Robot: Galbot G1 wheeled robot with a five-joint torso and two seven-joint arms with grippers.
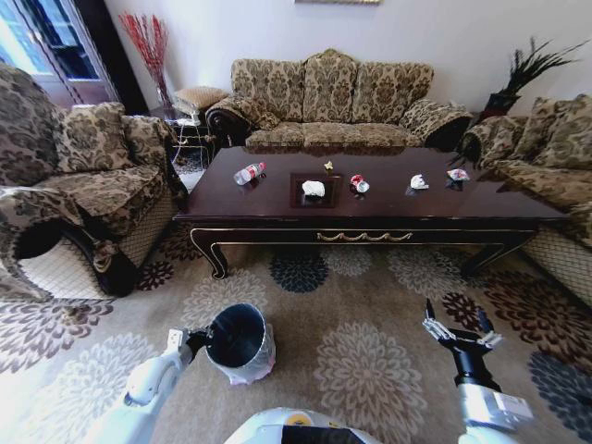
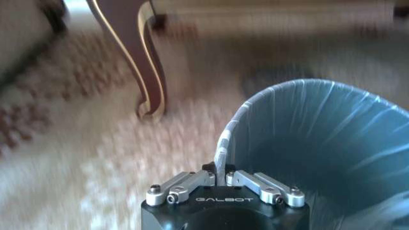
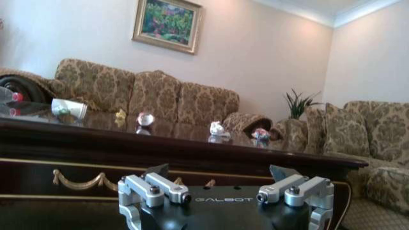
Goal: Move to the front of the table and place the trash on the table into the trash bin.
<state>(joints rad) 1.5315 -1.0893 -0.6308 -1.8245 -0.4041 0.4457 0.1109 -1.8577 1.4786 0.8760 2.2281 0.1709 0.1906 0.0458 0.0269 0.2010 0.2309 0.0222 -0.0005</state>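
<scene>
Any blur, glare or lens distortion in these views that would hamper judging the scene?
Head view: wide-angle bending at the edges; the glossy table mirrors the trash. Left wrist view: background carpet and table leg smeared by blur, while the left gripper on the trash bin rim stays sharp. Right wrist view: mostly clear, tabletop reflective, right gripper open.
</scene>
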